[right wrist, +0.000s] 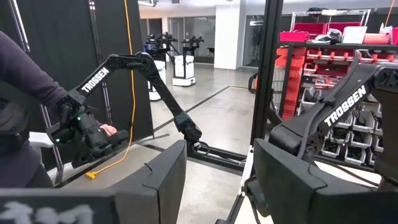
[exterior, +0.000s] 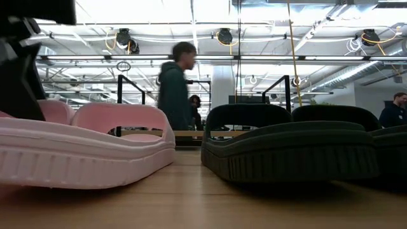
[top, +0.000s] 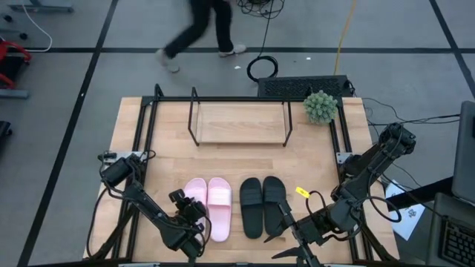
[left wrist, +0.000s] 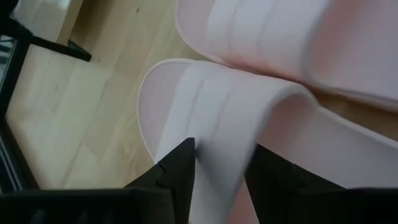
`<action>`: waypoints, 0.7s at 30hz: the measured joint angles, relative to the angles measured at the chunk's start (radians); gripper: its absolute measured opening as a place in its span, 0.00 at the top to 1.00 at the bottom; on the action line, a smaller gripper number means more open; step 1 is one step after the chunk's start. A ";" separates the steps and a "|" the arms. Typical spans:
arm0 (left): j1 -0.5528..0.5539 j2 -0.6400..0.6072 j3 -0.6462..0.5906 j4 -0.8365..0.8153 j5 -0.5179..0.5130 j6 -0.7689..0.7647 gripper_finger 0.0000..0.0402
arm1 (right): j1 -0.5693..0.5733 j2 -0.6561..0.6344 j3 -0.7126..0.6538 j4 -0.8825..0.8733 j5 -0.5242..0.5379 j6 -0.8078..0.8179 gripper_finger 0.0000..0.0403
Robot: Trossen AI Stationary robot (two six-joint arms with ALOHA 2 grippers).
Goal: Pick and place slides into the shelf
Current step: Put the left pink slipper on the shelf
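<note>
Overhead view: my left pincer (top: 194,215) sits at the lower left of the frame, at the strap of the outer sandal of the pink pair (top: 208,207). In the left wrist view its two dark fingers (left wrist: 180,177) stand on either side of that sandal's pale edge, narrowly parted with the pink material (left wrist: 217,124) between them; I cannot tell whether they are pressing on it. The second pink sandal lies just beside the first, both flat on the table (top: 163,148). The black pair (top: 262,205) lies just to the right of the pink pair, toes toward the top of the frame. My right pincer (top: 286,241) is at the lower centre-right, near the heel of the right-hand black sandal; in the right wrist view its fingers (right wrist: 163,180) are spread apart with nothing between them. The shelf (top: 239,123) stands in the upper centre of the table, well apart from all four slides, its wooden board bare. A small green plant (top: 320,107) sits at the shelf's upper right. A person (top: 197,30) shows on the floor beyond the table's top edge. Table-level view: the pink sandals (exterior: 89,149) fill the left, the black sandals (exterior: 292,149) the right.
</note>
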 joint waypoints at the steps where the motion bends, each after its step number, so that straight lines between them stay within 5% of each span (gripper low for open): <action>1: 0.005 0.000 -0.007 0.004 -0.001 0.000 0.66 | 0.000 0.000 0.000 0.000 0.000 0.000 0.56; 7: 0.030 0.000 -0.045 0.024 -0.003 -0.001 0.68 | 0.000 0.000 0.000 -0.001 0.000 -0.002 0.56; 14: 0.045 -0.001 -0.047 0.035 -0.004 -0.021 0.96 | -0.002 -0.001 -0.055 0.030 0.070 0.038 0.56; 21: 0.042 -0.006 0.002 0.002 0.017 -0.021 0.99 | -0.014 -0.001 -0.126 0.125 0.103 0.113 0.56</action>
